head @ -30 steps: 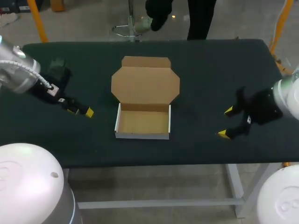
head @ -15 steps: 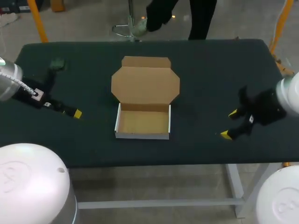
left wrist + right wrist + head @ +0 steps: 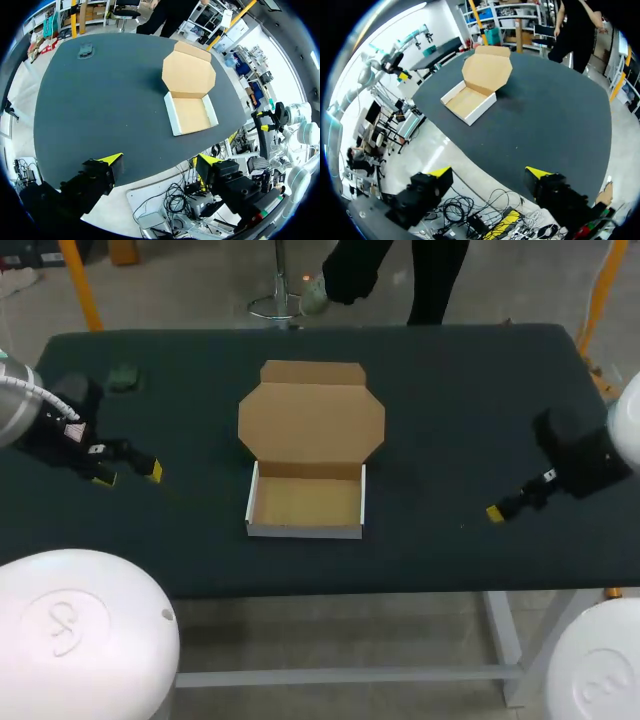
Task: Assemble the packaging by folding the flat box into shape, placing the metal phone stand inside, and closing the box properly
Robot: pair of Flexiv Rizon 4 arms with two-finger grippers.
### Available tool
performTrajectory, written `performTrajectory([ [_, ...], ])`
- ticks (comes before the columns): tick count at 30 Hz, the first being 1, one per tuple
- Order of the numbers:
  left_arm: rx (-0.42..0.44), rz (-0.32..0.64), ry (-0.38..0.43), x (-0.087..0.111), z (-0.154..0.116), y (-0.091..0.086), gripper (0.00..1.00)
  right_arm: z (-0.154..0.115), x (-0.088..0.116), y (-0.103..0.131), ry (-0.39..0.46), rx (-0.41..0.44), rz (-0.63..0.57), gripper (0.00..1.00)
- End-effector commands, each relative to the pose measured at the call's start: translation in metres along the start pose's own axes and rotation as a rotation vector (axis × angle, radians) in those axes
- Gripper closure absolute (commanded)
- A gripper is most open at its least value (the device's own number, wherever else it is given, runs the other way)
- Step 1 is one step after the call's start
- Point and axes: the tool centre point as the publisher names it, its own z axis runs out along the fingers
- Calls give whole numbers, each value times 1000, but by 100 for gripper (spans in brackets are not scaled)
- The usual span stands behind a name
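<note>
The cardboard box (image 3: 305, 504) stands folded into a shallow white-sided tray in the middle of the table, its brown lid (image 3: 311, 420) raised open behind it. The tray is empty. A small dark phone stand (image 3: 124, 377) lies at the far left of the table, also in the left wrist view (image 3: 85, 50). My left gripper (image 3: 130, 475) hovers open near the left edge, well left of the box (image 3: 192, 115). Open as well, my right gripper (image 3: 500, 510) hangs off to the right of the box (image 3: 467, 102). Neither gripper (image 3: 160, 162) (image 3: 489, 173) holds anything.
The dark table top (image 3: 460, 400) carries only the box and the stand. Its front edge runs close below the tray, and bare cloth lies to both sides of the box.
Both arms have drawn back from the box: the left gripper moved left toward the table's edge, the right gripper moved right and turned. The box and stand have not moved.
</note>
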Motion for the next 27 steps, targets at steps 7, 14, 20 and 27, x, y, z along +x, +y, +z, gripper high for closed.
performTrajectory([
  [7,-30,-105,-75,4,-9,0,0,-23,-3,-1,-117,34,120,0],
  [14,-66,-135,-92,7,-22,3,0,-37,-4,-4,-150,34,199,0],
  [20,-96,-118,-108,10,-25,7,0,-42,-3,-5,-167,26,238,0],
  [27,-127,-134,-115,10,-27,10,0,-43,-3,-4,-205,51,278,0],
])
